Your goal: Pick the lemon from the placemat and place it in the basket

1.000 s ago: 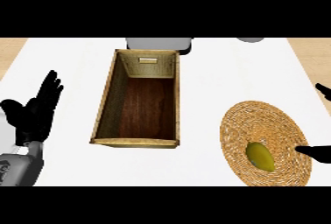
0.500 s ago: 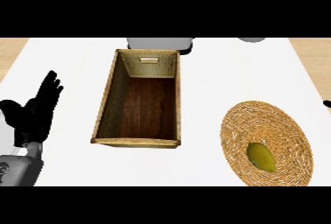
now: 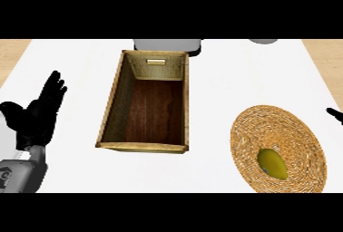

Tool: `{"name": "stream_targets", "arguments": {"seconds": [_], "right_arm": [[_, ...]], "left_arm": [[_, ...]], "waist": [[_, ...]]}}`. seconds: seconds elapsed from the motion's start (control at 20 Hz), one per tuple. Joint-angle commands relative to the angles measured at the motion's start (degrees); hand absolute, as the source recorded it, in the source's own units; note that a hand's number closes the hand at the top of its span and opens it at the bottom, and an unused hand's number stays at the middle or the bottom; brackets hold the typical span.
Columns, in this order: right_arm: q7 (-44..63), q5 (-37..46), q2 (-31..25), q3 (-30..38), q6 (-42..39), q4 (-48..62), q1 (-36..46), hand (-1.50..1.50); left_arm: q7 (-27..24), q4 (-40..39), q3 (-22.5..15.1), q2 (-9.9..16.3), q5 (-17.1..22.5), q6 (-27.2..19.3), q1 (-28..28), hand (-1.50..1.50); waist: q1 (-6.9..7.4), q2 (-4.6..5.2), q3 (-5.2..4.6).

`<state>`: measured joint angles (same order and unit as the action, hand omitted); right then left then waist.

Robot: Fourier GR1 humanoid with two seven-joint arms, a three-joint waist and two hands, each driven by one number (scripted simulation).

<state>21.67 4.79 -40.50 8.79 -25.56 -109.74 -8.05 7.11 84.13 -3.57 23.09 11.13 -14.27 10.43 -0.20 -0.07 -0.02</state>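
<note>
A yellow-green lemon (image 3: 272,164) lies on the lower part of a round woven placemat (image 3: 268,124) at the right of the white counter. A long rectangular wicker basket (image 3: 109,113) with a dark wooden floor stands at the centre-left and holds nothing. My left hand (image 3: 36,115) rests open at the left edge, fingers up, apart from the basket. Only a small black bit of my right hand (image 3: 334,112) shows at the right edge, above and to the right of the placemat and clear of the lemon.
A grey object (image 3: 167,45) stands just behind the basket's far end. Another small grey thing (image 3: 264,41) sits at the back right. Wooden floor shows beyond the counter's left and right edges.
My right hand has drawn back to the right; one second ago parts of it showed beside the placemat, now only a tip is in view. The left hand has hardly moved.
</note>
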Motion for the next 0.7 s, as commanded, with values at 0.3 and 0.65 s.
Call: {"name": "stream_targets", "arguments": {"seconds": [0.3,0.65], "right_arm": [[-15.0,9.5,8.7,1.2,1.0,4.9,-5.9,-1.50],[-15.5,19.4,17.6,-5.4,7.8,5.1,-3.5,-1.50]], "left_arm": [[3.1,4.4,2.0,-2.4,-3.0,1.2,-2.5,0.00],[-0.9,0.3,2.7,-5.6,-5.5,2.8,-1.2,0.00]], "waist": [[0.04,-0.02,0.04],[0.06,0.03,0.02]]}}
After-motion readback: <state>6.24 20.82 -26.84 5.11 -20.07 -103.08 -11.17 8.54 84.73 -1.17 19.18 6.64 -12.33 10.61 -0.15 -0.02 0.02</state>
